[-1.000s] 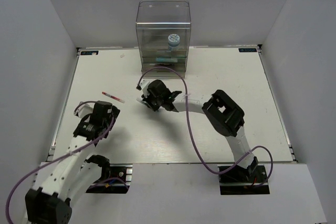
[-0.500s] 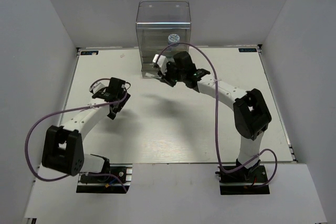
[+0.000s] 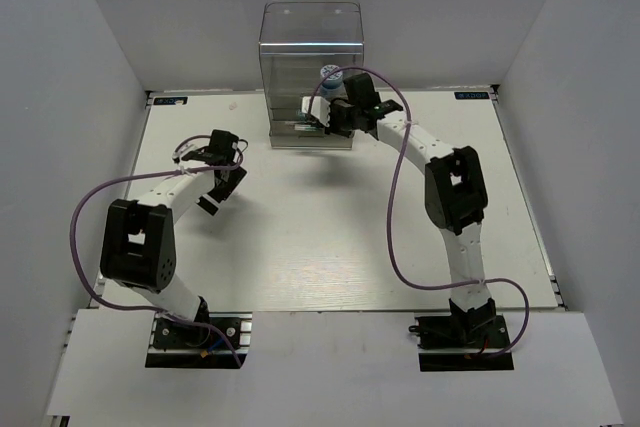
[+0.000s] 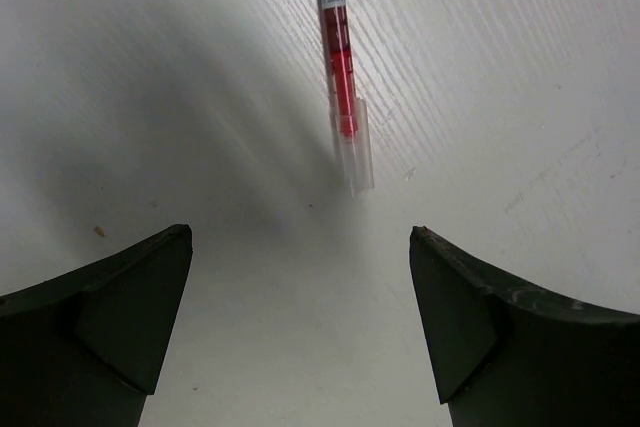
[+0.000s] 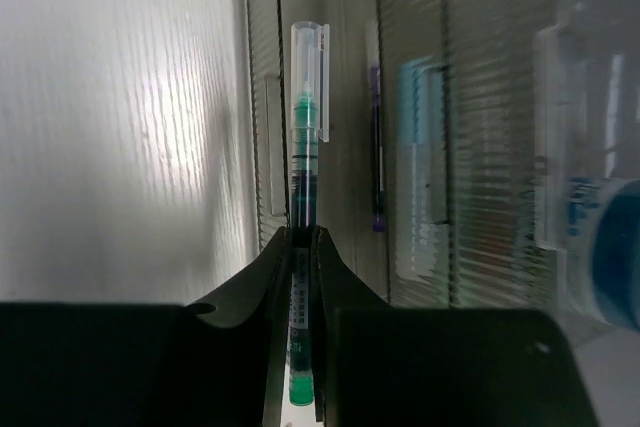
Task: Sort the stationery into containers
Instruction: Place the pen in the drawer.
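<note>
My right gripper point(image 3: 322, 119) is shut on a green pen point(image 5: 303, 187) with a clear cap. It holds the pen lengthwise along the front of the clear drawer cabinet point(image 3: 311, 47), close to the ribbed drawer faces point(image 5: 470, 147). Inside the cabinet sit a blue-and-white roll point(image 3: 331, 74) and a purple pen point(image 5: 376, 147). My left gripper point(image 4: 300, 277) is open and low over the table, and a red pen point(image 4: 340, 67) lies just beyond its fingertips, clear cap nearest. In the top view the left gripper point(image 3: 225, 182) covers that pen.
The cabinet stands at the table's back edge point(image 3: 420, 93), in the middle. White walls close in the table on three sides. Purple cables point(image 3: 395, 217) loop above both arms.
The right arm has carried the green pen from the table's middle up to the cabinet front. The left arm has swung forward and right to hang over the red pen.
</note>
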